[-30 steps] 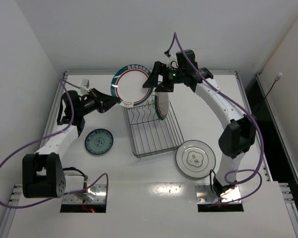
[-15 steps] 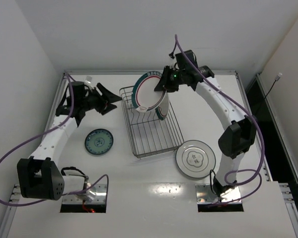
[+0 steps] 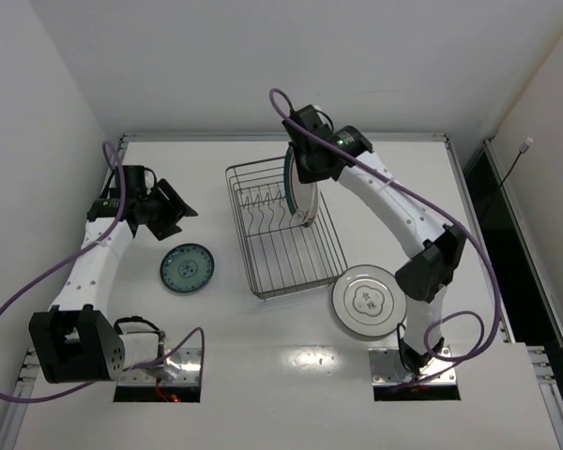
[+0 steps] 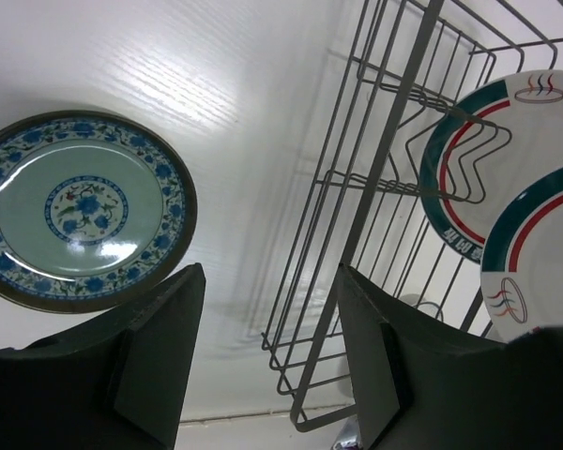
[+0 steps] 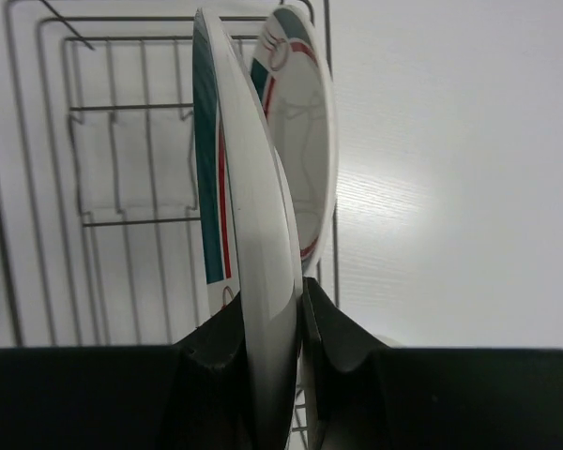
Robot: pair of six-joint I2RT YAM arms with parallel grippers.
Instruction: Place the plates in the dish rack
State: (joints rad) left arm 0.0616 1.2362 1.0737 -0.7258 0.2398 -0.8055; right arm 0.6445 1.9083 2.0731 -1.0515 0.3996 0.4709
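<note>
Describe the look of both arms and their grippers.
The left arm and right arm have white links, black joints and looping purple cables. The left gripper and right gripper are black with broad wedge-shaped fingers. A green light shows near the right wrist.

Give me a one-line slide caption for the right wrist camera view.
Right hand grips a teal-rimmed plate on edge at the dish rack, beside a second plate standing in it.

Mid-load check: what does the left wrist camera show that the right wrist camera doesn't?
Left wrist only: the small blue-patterned plate flat on the table, and the left gripper open, empty. Right wrist only: the right gripper shut on the rim of a teal-rimmed plate, seen edge-on. Both: the dish rack, that held plate and a second teal-rimmed plate upright beside it.
</note>
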